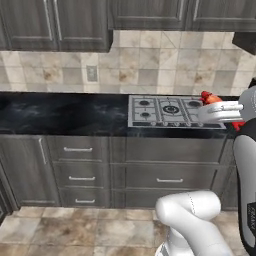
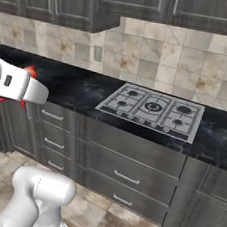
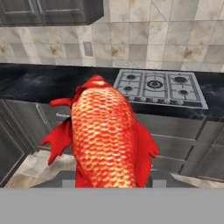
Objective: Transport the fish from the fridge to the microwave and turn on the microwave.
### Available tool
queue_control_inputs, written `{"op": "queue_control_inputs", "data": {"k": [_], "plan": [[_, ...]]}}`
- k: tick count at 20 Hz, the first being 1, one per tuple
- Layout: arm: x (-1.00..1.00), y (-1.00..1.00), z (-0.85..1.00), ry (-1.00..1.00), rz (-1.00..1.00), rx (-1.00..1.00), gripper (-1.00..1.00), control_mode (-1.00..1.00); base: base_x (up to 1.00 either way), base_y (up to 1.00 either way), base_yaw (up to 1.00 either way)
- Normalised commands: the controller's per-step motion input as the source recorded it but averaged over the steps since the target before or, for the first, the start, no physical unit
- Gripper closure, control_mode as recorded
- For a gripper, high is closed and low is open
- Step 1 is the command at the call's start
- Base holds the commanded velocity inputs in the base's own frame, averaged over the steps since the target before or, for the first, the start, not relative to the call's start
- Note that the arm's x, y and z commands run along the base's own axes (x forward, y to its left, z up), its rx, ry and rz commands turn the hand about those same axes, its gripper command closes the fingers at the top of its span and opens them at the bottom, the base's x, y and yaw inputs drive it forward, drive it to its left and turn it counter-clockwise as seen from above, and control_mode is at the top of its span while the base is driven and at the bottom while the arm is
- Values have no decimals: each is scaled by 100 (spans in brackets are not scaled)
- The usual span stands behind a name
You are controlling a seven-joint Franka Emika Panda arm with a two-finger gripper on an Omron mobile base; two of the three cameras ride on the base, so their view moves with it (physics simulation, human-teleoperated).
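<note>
Carrying the fish (image 3: 105, 135) is what the arm is busy with right now, as I read it: the red-orange scaly body stands right in front of the hand camera, rising from where the gripper's tips would be, fins spread to either side. The tips themselves are hidden behind the fish, so I cannot tell outright how the jaws stand, though the fish held up in mid-air like that suggests they are pinching it. From the left base view a bit of red pokes out at the end of the white forearm, over by the right side of the counter.

Beyond the fish comes the row of dark grey drawers (image 1: 80, 176) with pale handles, then the black marbled counter (image 2: 73, 88) on top of them. Set into the counter is a steel gas hob (image 2: 153, 110) with several burners. Behind that runs a beige tiled wall (image 3: 166, 39) with a small outlet plate (image 1: 91, 73), and dark upper cabinets (image 1: 55, 22) hang above.

So the fetching part looks done and the transport leg is in hand. The next move calls for the base to bring the microwave within reach, keeping the hold on the fish steady, before placing it inside and starting the microwave.
</note>
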Motion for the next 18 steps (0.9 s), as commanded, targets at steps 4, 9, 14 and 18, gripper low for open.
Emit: {"op": "queue_control_inputs", "data": {"k": [4,9,14,18], "plan": [[0,0,0,0,0,0,100,100,0,-1,-20],[0,0,0,0,0,0,100,100,-1,-1,-21],[0,0,0,0,0,0,100,100,-1,0,-22],[0,0,0,0,0,0,100,100,-2,-2,-22]]}}
